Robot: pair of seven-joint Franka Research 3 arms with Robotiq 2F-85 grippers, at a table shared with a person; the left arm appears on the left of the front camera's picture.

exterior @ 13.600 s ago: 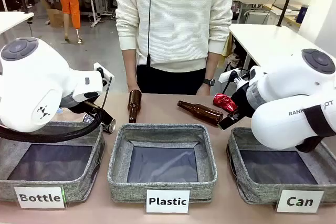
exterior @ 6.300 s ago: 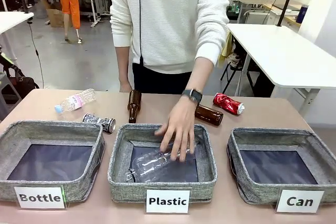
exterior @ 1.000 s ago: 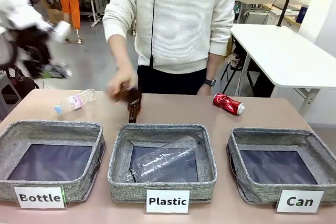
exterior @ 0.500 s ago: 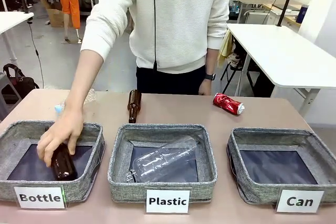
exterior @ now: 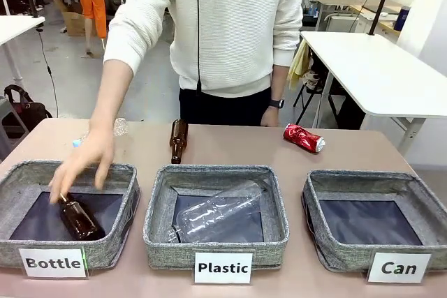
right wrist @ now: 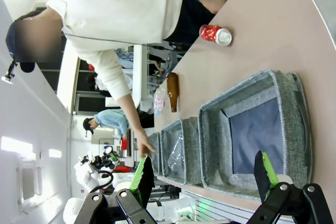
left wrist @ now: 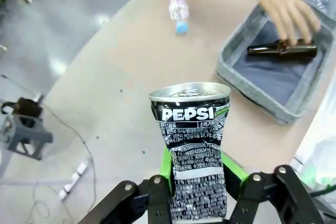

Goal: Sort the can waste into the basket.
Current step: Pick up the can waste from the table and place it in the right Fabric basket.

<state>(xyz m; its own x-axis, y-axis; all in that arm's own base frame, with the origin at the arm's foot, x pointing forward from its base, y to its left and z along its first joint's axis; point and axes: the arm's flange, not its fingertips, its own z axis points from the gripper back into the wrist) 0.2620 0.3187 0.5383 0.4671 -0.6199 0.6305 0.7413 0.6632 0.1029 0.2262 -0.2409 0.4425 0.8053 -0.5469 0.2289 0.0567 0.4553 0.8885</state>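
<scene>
**Sorting under way; neither can is in its basket yet.**

- **Left:** My left claw (left wrist: 198, 174) is pinching the crushed black-and-silver patterned drink can (left wrist: 191, 140) upright between its green pads. It is holding the can raised over the left end of the table (left wrist: 121, 124), well apart from its destination. Beyond it, the person's hand (exterior: 82, 165) is hovering over the grey fabric basket labelled "Bottle" (exterior: 21, 172), where a brown glass bottle (exterior: 78, 218) is lying.
- **Centre:** A clear plastic bottle (exterior: 216, 214) is lying in the like basket labelled "Plastic" (exterior: 157, 200). A second brown glass bottle (exterior: 178, 139) is lying behind that basket.
- **Right:** The crushed shiny red drink can (exterior: 304, 137) is lying untouched near the table's far edge. The grey fabric basket labelled "Can" (exterior: 349, 174) is holding nothing. My right claw (right wrist: 203, 174) is hanging spread and empty, facing that basket.

Both cans are therefore still waiting to be delivered.

Against the frame half a second earlier, the hand is no longer gripping the brown glass bottle, which is now resting free on the lining. The red can and the second brown bottle are sitting as before.
</scene>
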